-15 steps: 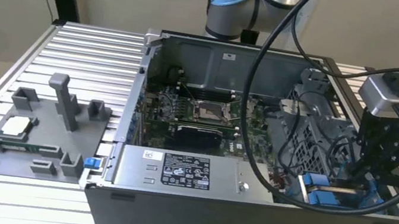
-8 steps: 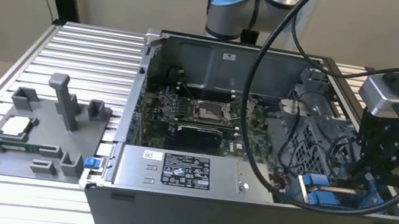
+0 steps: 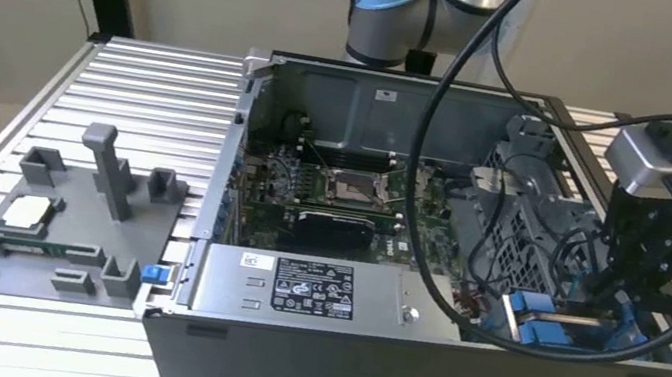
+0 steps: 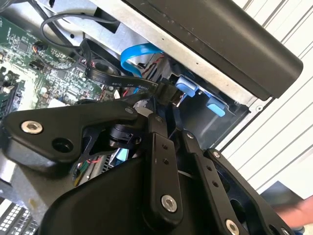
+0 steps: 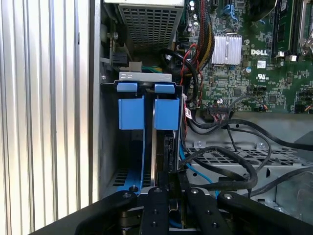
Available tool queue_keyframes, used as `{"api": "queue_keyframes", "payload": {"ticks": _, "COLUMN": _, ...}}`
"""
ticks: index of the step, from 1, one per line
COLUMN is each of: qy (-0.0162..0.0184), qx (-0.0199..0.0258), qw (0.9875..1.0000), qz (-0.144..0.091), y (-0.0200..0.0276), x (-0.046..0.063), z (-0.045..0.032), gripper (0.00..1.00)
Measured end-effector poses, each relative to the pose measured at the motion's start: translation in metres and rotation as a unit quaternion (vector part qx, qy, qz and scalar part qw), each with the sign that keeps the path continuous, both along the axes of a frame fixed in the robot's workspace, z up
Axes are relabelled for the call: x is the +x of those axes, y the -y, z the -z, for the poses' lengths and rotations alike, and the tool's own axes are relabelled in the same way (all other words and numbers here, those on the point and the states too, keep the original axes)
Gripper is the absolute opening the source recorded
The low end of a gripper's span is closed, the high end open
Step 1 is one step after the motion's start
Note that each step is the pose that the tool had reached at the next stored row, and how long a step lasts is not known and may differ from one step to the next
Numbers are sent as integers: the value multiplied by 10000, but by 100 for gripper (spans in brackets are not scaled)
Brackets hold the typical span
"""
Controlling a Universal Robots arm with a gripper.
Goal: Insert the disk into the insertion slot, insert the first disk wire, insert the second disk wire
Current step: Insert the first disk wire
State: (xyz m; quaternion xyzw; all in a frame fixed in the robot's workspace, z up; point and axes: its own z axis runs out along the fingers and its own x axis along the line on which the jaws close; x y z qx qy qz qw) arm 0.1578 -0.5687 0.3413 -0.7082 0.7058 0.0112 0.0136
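The disk (image 5: pixel 153 147) stands edge-on in the insertion slot (image 5: pixel 145 77), and its blue carrier tabs (image 5: pixel 166 113) rise at the slot's mouth. In the exterior view the blue carrier (image 3: pixel 544 325) sits in the case's near corner, at the exterior view's right. My gripper (image 3: pixel 624 313) reaches down into that corner beside it. In the second wrist view my gripper (image 4: pixel 168 98) is shut on the black connector (image 4: pixel 166 90) of a flat black disk wire (image 4: pixel 110 78), close to the blue tabs (image 4: pixel 188 88). In the first wrist view my gripper (image 5: pixel 169 161) holds that dark connector right against the disk.
A blue flat cable (image 4: pixel 134 54) loops behind the held wire. Black cables (image 5: pixel 230 161) cross the perforated metal cage (image 5: pixel 230 156). The labelled power-supply box (image 3: pixel 300 289), the motherboard (image 3: pixel 336 189) and the case wall (image 5: pixel 98 122) hem in the slot. A grey fixture (image 3: pixel 61 216) stands on the slatted table.
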Motion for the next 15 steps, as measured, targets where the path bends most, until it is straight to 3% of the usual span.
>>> {"api": "queue_keyframes", "payload": {"ticks": 8, "qy": 0, "qx": 4, "qw": 10000, "qz": 3, "y": -3, "x": 0, "z": -8, "gripper": 0}}
{"api": "queue_keyframes", "payload": {"ticks": 15, "qy": 0, "qx": 53, "qw": 10000, "qz": 3, "y": -3, "x": 0, "z": -7, "gripper": 0}}
